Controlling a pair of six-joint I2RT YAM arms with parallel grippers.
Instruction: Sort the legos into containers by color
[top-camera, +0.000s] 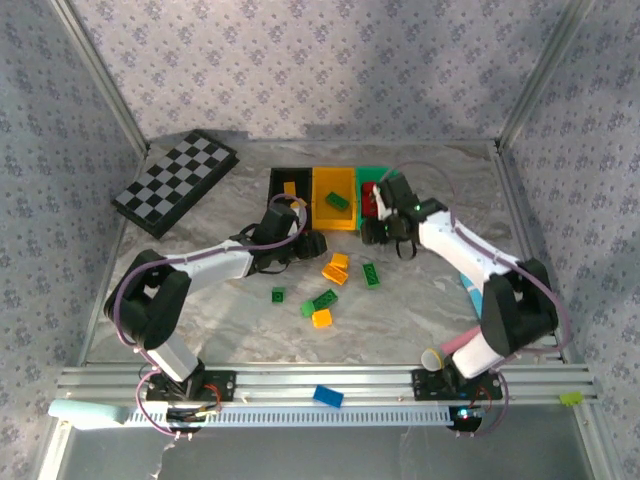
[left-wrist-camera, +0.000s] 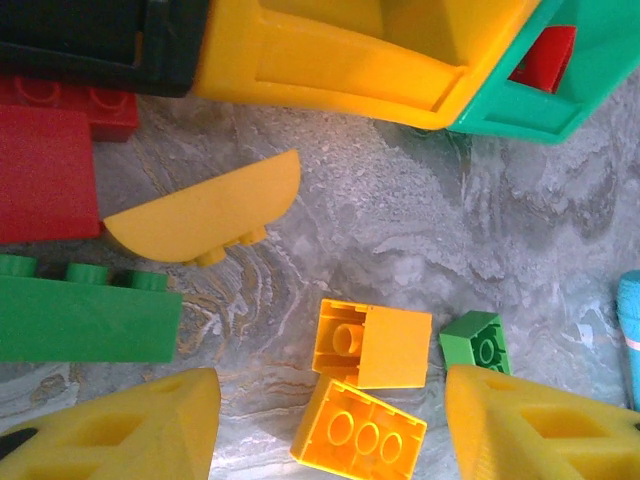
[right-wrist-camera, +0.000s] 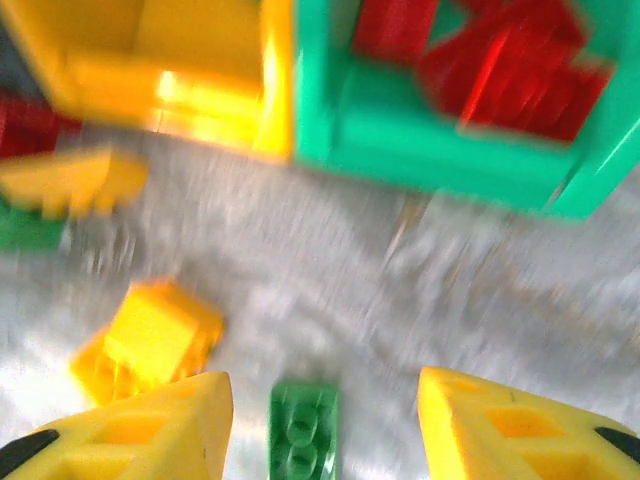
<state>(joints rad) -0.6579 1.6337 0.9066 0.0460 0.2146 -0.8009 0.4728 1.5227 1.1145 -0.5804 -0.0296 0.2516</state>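
My right jaws stand wide and empty, with a green brick on the tabletop between them. The left jaws, equally wide, straddle two yellow bricks. Just ahead, the green bin holds red pieces, the yellow bin one green, the black bin one yellow. I'd judge it roughly half done, with several legos lying loose. Bin walls crowd both wrists; open room lies toward the bases.

A lab robot cell: a grey marble-patterned tabletop enclosed behind and beside by pale floral-print wall panels, with silver slotted aluminium rails along its near edge carrying two black-and-white robot arms.
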